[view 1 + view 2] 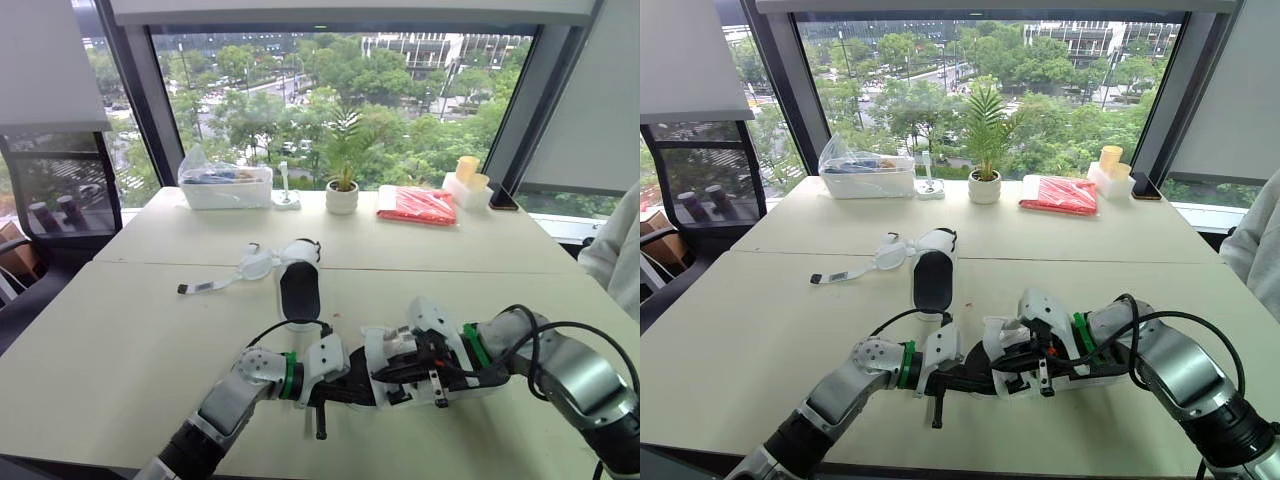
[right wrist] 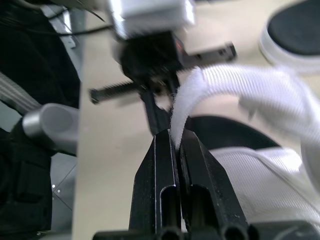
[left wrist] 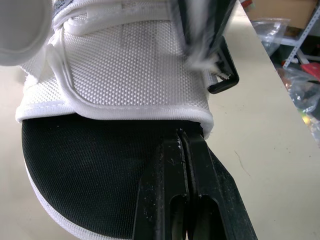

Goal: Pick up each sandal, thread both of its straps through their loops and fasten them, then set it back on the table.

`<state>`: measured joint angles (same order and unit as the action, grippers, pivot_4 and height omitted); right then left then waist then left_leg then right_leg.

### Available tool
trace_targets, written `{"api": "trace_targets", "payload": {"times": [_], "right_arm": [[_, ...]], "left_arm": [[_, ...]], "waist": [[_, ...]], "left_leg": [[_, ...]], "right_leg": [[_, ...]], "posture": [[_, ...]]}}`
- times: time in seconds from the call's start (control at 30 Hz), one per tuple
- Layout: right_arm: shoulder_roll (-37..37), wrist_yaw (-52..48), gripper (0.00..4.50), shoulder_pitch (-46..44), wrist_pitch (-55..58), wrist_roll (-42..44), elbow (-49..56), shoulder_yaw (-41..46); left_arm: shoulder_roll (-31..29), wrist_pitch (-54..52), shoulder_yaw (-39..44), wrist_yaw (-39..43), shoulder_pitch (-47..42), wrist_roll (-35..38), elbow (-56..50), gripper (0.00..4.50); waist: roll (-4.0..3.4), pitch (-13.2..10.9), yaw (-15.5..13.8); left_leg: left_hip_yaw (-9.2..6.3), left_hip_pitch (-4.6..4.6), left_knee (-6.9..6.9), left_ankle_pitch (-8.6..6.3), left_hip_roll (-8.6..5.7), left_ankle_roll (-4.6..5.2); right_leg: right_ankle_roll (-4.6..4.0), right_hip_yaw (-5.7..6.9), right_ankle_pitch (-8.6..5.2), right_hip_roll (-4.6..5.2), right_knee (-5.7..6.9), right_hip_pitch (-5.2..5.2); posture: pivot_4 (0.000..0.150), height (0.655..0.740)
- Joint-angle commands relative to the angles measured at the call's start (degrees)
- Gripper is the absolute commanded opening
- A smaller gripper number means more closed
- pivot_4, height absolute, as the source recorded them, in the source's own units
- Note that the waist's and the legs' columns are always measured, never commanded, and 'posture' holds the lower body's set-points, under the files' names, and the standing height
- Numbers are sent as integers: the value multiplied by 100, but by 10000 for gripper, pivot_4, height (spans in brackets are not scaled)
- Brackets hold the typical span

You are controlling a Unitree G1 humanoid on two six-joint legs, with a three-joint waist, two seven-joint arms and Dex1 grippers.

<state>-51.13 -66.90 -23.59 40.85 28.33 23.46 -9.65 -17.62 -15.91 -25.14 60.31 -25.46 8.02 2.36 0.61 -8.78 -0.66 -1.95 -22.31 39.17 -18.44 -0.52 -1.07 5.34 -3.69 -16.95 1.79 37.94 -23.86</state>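
Currently threading: at the tabletop's (image 1: 120,340) front edge, right gripper (image 2: 175,137), fully closed, pinches the near sandal's (image 3: 125,100) white strap (image 2: 240,85); left gripper (image 3: 182,145), closed, apparently rests on its footbed (image 3: 90,185). Next: steer strap through its loop.

- the left arm (image 1: 225,405) enters at the lower left of the frame and angles up and right toward the lower centre.
- the left gripper (image 1: 352,392) points right, its two black fingers pressed together with no gap.
- the right arm (image 1: 560,365) comes in from the lower right, with the elbow bent.
- the right gripper (image 1: 392,372) points left, close to the left one, its fingers pinched on a white strap (image 2: 225,85).
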Motion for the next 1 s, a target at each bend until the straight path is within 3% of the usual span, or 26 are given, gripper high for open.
{"api": "trace_targets", "payload": {"times": [0.03,0.57,0.77,1.0], "right_arm": [[-162,-140,186,116,-11,94,207,88],[-109,-32,186,169,-344,-343,-402,-99],[-223,-309,186,168,23,175,4,53],[-213,-307,186,150,-32,93,0,-77]], "left_arm": [[-56,-44,-10,-26,44,-55,41,0],[-63,-20,-29,-6,24,-66,62,0],[-71,-41,-18,-26,38,-65,40,0],[-72,-35,-29,-15,33,-54,33,0]], "waist": [[0,0,0],[0,0,-3],[0,0,-2],[0,0,-1]], "left_leg": [[0,0,0,0,0,0],[0,8,1,0,0,0],[0,8,1,0,0,0],[0,12,1,0,0,0]], "right_leg": [[0,0,0,0,0,0],[0,0,0,-1,1,9],[0,0,0,-1,1,9],[0,0,0,-2,1,12]], "posture": [[1500,7400],[1500,7400],[1500,7400],[1500,7400]]}}
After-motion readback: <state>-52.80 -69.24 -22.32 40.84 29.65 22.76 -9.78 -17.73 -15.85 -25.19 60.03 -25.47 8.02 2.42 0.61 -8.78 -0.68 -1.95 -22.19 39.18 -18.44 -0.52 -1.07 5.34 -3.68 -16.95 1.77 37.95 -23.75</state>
